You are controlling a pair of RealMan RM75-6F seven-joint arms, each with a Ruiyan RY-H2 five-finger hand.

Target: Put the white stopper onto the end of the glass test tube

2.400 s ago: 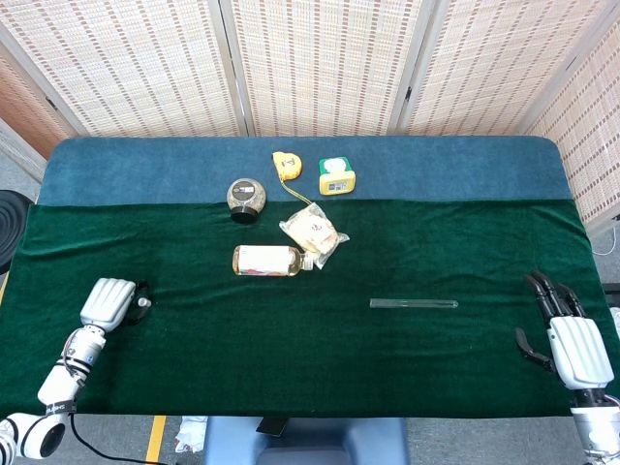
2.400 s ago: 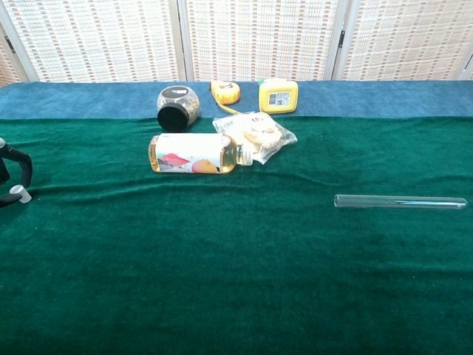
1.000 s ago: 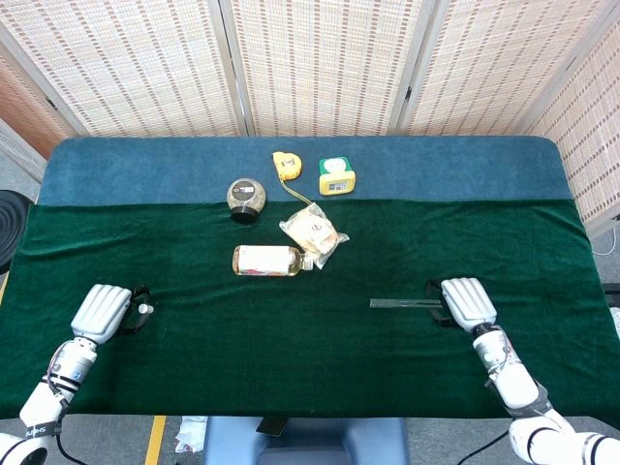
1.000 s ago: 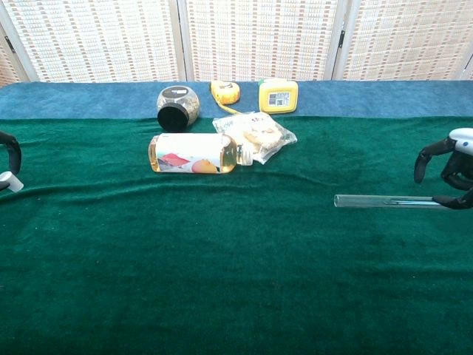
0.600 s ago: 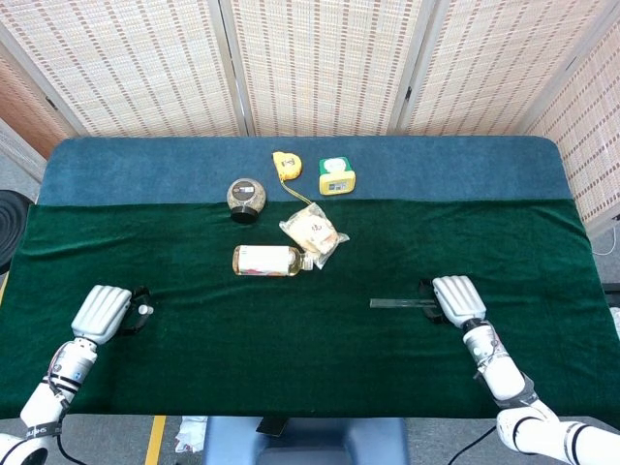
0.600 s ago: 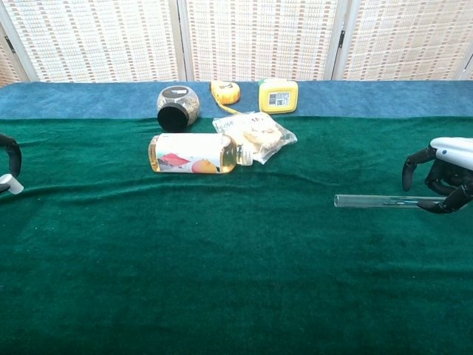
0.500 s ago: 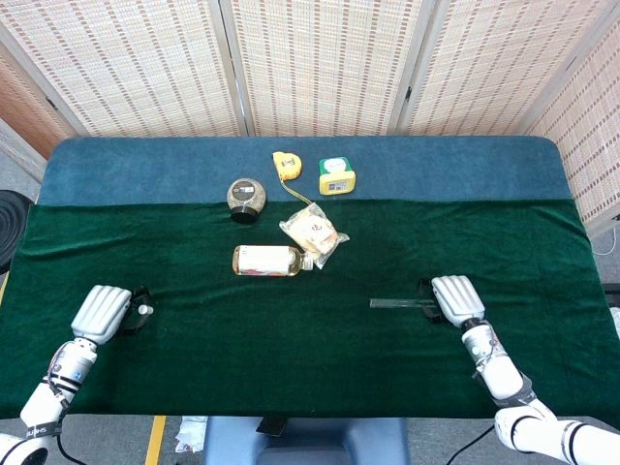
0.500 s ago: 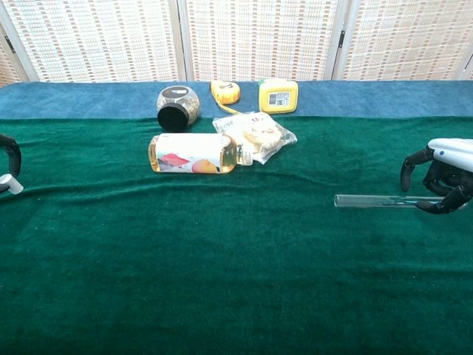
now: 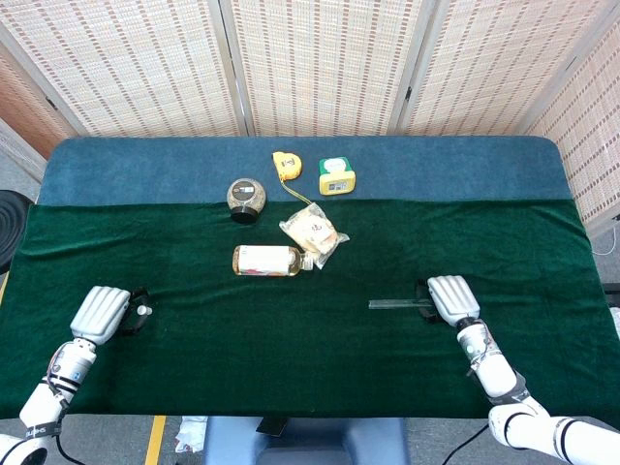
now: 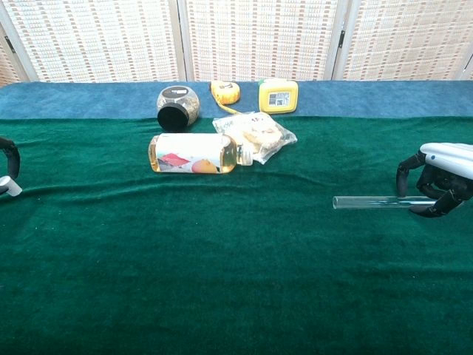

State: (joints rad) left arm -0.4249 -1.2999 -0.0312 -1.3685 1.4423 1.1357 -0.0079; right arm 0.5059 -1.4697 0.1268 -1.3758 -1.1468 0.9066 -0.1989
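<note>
Test tube (image 10: pixel 373 201): clear glass, long and thin, lying flat on the green cloth of the desk (image 9: pixel 310 387), right of centre, open end pointing toward the middle. Faint in the head view, plainer in the chest view.

Right hand (image 10: pixel 437 181): absent from the tube 2.4 s ago, at its far end by 1.0 s ago, since crept a little along it toward the middle. Now arched over the outer end, dark fingers (image 10: pixel 403 176) curled down on both sides of the glass. Firm hold or mere cage: cannot tell. Tube not lifted, resting on the cloth as before. Judged meaning: pick-up of the tube under way, not finished.

Stopper (image 9: pixel 143 310): small, white, at the fingertips of the left hand (image 9: pixel 102 312), pinched there. Position near the left edge of the desk, barely changed over the last second. Well apart from the tube; joining not yet begun.

Other items, untouched at the back: bottle (image 9: pixel 271 260), snack packet (image 9: pixel 313 232), jar (image 9: pixel 246 198), tape measure (image 9: pixel 286 164), yellow box (image 9: pixel 336 175).
</note>
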